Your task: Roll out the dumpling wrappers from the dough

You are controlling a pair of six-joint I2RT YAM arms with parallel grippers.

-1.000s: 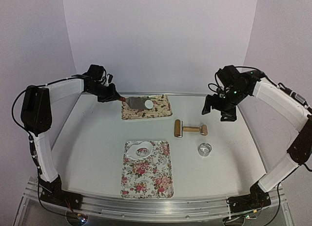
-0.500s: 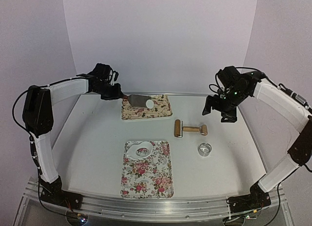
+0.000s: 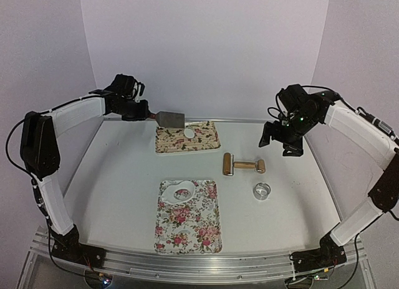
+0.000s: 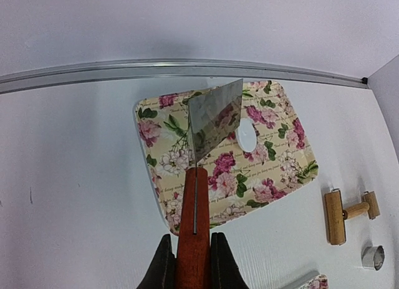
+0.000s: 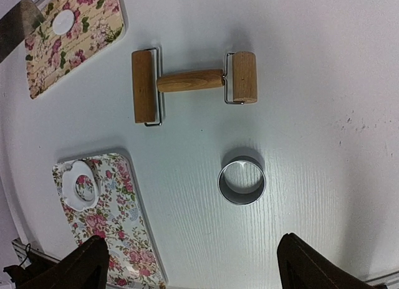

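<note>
A thin white round wrapper (image 3: 189,133) lies on the far flowered tray (image 3: 209,139); it also shows in the left wrist view (image 4: 246,134) and the right wrist view (image 5: 63,21). A flattened dough patch with a round hole (image 3: 179,191) lies at the top left of the near flowered tray (image 3: 202,230). My left gripper (image 4: 192,242) is shut on the red-brown wooden handle of a metal spatula (image 3: 170,119), whose blade hangs above the far tray's back left corner. My right gripper (image 5: 193,264) is open and empty, high above the table's right side.
A wooden rolling pin (image 3: 244,165) lies right of centre. A shiny metal ring (image 3: 262,191) stands just in front of it. The back wall and a metal rail run right behind the far tray.
My left gripper has lifted the spatula off the far tray and drawn it back and left. The wrapper stays on the tray. The right arm has not moved.
</note>
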